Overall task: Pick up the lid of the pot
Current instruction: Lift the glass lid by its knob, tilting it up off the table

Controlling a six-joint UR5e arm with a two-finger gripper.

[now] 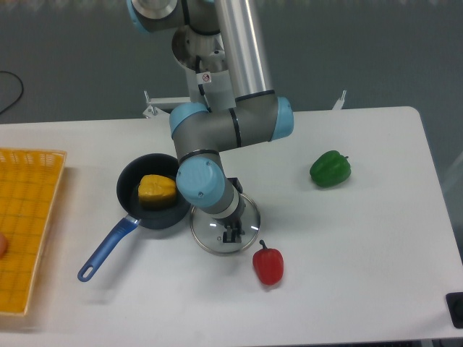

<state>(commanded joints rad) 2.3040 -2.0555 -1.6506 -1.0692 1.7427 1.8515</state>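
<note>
Glass pot lid (208, 233) lies flat on the white table (362, 238). It sits just right of the dark pot (130, 184), and its rim looks to touch or slightly overlap the pot's near wall.

Gripper (231, 233) is directly over the lid, pointing down, with its dark fingertips at the lid's centre, where a knob would be. The wrist hides the upper part of the lid, and only the left, lower and right arcs of the metal rim show clearly.

Fingers are small and dark against the glass. Whether the jaws are clamped on the knob or only bracketing it cannot be told. No visible gap between the lid and the tabletop, so it reads as resting on the surface.

The pot holds a yellow pepper (157, 189). Its blue handle (107, 249) runs toward the lower left.

A red pepper (268, 265) stands just below and to the right of the lid, close but apart. A green pepper (330, 168) lies well off to the right. A yellow basket (29, 217) sits at the left edge of the table.
</note>
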